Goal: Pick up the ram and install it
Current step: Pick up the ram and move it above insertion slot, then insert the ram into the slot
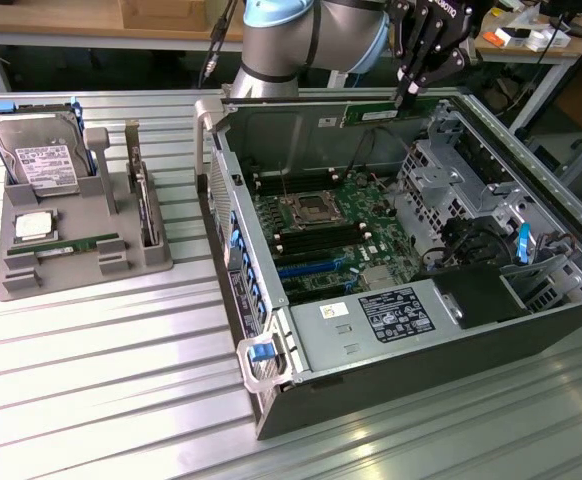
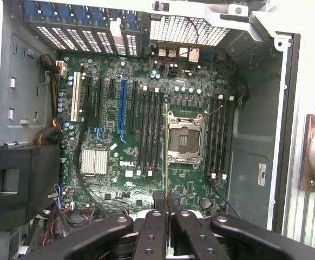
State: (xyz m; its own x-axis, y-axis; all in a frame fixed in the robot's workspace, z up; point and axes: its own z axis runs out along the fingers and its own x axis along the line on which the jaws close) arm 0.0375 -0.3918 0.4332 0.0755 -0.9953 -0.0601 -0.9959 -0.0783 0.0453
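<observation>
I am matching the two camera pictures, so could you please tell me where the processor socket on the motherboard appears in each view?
Exterior view: the processor socket sits mid-board in the open case, between banks of black memory slots.
Wrist view: the processor socket lies beyond the gripper, which holds the ram edge-on, likewise between memory slot banks.
Shared landmark: the blue expansion slot.

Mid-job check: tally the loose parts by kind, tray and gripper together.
Hard drive: 1
Processor chip: 1
Upright board: 1
Memory sticks: 2, a green stick flat on the tray and the ram held in the gripper over the open case
Total: 5
</observation>
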